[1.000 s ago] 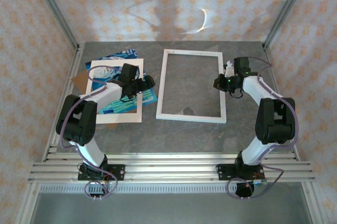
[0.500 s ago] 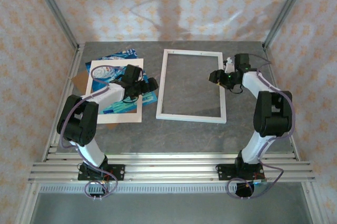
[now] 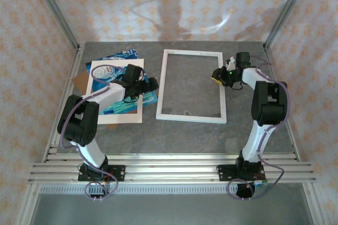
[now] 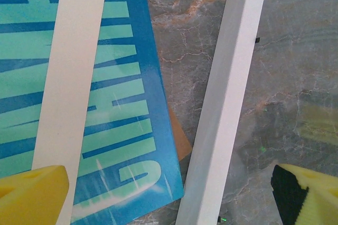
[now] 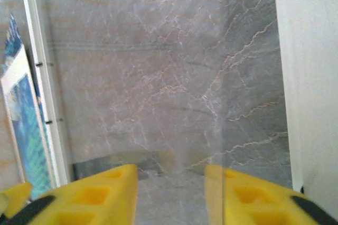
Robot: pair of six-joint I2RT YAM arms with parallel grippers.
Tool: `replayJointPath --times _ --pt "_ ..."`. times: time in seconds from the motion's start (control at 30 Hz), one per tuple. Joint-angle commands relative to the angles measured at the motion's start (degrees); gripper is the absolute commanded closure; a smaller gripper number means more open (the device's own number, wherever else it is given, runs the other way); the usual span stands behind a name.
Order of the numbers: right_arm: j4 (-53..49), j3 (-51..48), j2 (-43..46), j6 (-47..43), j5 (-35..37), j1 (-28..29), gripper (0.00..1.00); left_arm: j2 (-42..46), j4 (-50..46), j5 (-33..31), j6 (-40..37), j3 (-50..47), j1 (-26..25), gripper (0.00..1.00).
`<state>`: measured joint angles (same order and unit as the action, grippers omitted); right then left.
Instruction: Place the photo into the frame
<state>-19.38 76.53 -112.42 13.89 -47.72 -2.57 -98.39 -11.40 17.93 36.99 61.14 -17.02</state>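
Observation:
The white frame [image 3: 191, 86] lies flat mid-table, its right rail [image 5: 311, 77] beside my right gripper [image 5: 170, 193]. That gripper [image 3: 215, 75] hovers low over the frame's right side. It is open, its yellow fingers [image 5: 95, 193] partly apart with a clear sheet's edge between them. The blue-teal photo [image 3: 122, 105] lies at the left under a cream mat [image 3: 105, 115]. My left gripper [image 3: 154, 83] hangs wide open above the photo's corner [image 4: 121, 103] and the frame's left rail [image 4: 227, 103], holding nothing.
A brown backing board [image 4: 182, 143] peeks out under the photo. A faint straight edge, like that of a clear sheet [image 5: 223, 103], crosses the marble inside the frame. Patterned walls and metal posts [image 3: 53, 13] enclose the table.
The right gripper moved up along the frame's right rail while its jaws opened, then narrowed. The left gripper shifted slightly right toward the frame.

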Motion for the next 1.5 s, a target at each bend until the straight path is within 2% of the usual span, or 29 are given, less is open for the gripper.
replayJointPath --times 0.0,0.1,0.13,0.4,0.7,0.9,1.13,1.3,1.47 --pt "2.4 1.5 0.0 2.0 -4.1 0.0 0.79 -1.0 -0.9 -0.9 -1.1 1.6 -0.2 0.00" --pt "0.6 1.4 2.1 1.0 -3.4 0.0 0.99 -1.0 -0.5 -1.0 -0.9 1.7 -0.2 0.00" --pt "-0.1 1.4 3.2 0.8 -3.2 0.0 1.00 -1.0 -0.5 -1.0 -1.0 1.8 -0.2 0.00" --pt "-1.5 1.6 13.1 3.5 -5.6 0.3 1.00 -0.7 1.3 -0.7 -0.5 2.0 0.5 0.00" --pt "-0.9 7.8 18.3 8.3 -7.3 4.7 1.00 1.4 3.4 0.4 0.3 0.3 2.8 0.00" --pt "1.0 15.4 16.8 11.7 -7.7 9.6 1.00 4.0 6.0 1.6 1.8 -3.1 6.0 0.00" --pt "9.0 22.4 11.9 18.9 -9.3 14.8 1.00 6.7 7.2 1.8 2.5 -6.2 9.3 0.00" --pt "14.3 19.1 10.3 22.4 -6.6 15.1 1.00 7.8 7.2 1.7 2.4 -7.1 10.7 0.00" --pt "19.9 12.7 8.4 26.3 -7.0 14.2 1.00 7.9 6.4 1.4 1.6 -6.8 11.1 0.00"
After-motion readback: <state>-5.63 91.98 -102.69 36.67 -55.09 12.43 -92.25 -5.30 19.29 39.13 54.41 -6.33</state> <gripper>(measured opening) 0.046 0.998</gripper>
